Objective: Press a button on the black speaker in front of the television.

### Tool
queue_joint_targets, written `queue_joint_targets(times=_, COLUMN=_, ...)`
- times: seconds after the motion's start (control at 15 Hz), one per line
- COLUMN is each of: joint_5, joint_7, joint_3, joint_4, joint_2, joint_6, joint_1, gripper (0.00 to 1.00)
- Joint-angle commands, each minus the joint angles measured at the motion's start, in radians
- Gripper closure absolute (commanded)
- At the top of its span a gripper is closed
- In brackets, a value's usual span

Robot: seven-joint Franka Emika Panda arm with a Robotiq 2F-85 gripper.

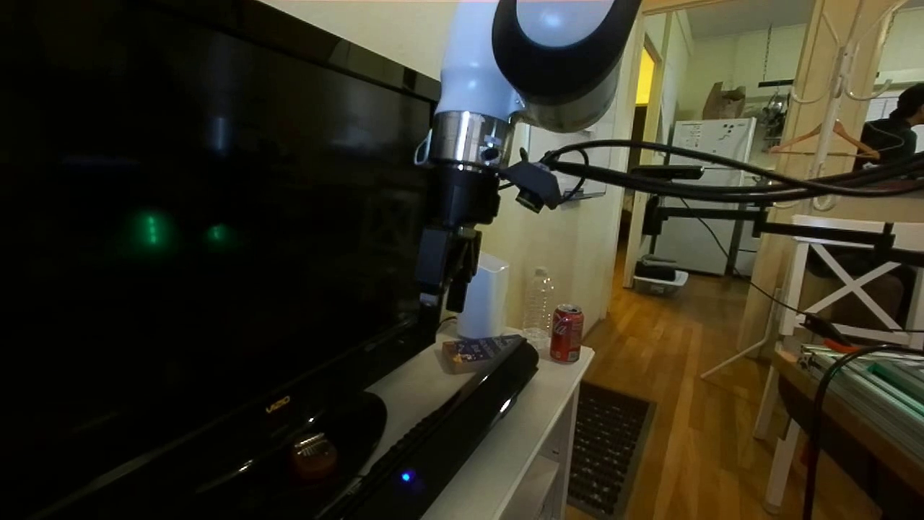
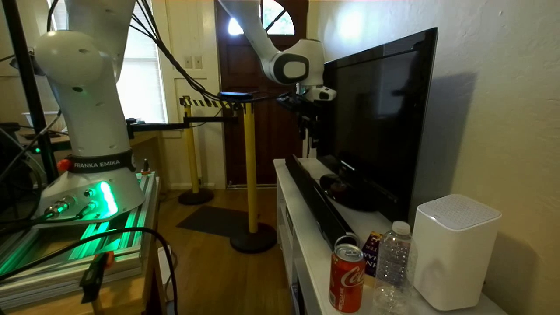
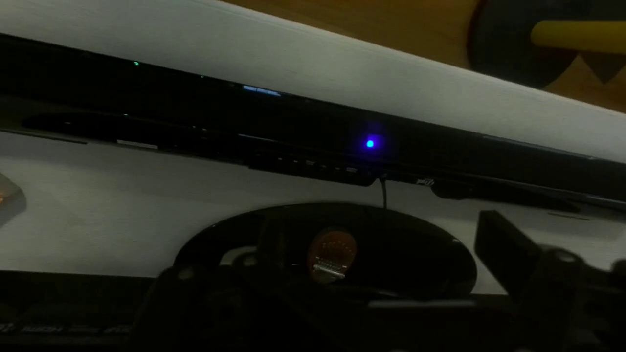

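Observation:
The black speaker (image 1: 462,415) is a long low glossy bar on the white stand, in front of the television (image 1: 238,188). Both also show in an exterior view, the speaker (image 2: 316,199) and the television (image 2: 376,118). In the wrist view the speaker (image 3: 313,120) runs across the upper part, with a blue light and a row of small marks, perhaps buttons, along its lower edge. My gripper (image 1: 444,300) points down, close to the television screen and above the speaker, apart from it. In the wrist view its fingers (image 3: 379,227) are wide apart with nothing between them.
On the white stand (image 2: 284,205) are a red can (image 2: 347,280), a clear bottle (image 2: 391,262), a white box (image 2: 455,258) and a book (image 2: 372,251). A brown round object with metal tines (image 3: 333,254) lies on the television's base (image 3: 415,244). A yellow post (image 2: 250,175) stands nearby.

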Motion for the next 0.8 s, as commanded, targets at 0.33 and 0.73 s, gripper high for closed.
queue_joint_targets(times=0.33, joint_5=-0.053, joint_7=0.186, joint_3=-0.030, joint_4=0.092, joint_2=0.226, joint_6=0.256, joint_1=0.069, gripper=0.64)
queue_joint_targets(times=0.73, joint_5=-0.080, joint_7=0.241, joint_3=-0.063, joint_4=0.167, joint_2=0.325, joint_6=0.284, joint_1=0.121, gripper=1.00)
